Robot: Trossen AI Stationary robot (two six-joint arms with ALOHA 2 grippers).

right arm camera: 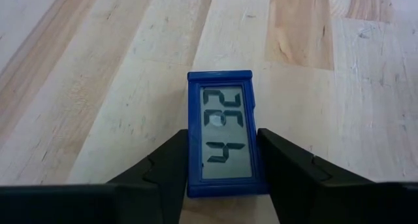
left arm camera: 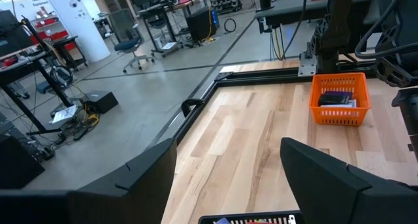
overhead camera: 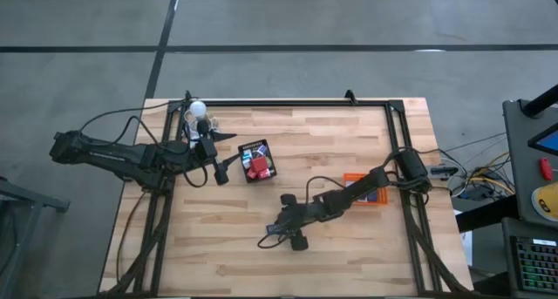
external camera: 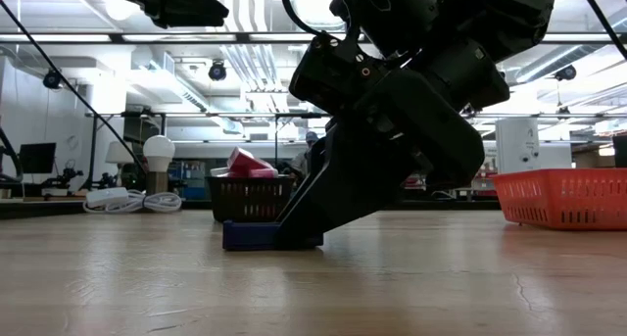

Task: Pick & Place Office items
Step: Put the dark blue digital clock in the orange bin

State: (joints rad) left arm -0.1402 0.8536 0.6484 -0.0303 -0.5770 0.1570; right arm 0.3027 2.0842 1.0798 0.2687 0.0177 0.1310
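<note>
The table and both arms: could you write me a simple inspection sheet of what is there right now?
Surface: pale wood table, bare in front.
Job's things: blue display block flat on the wood; red and other small pieces in the black mesh tray; dark pieces in the orange tray.
Clutter: white bulb at the back left corner.
Grippers: right gripper, jaws on both sides of the blue block; left gripper open above the black tray.
Cables: cords by the bulb; bundle off the right edge.
Surroundings: workshop benches, chairs.
</note>
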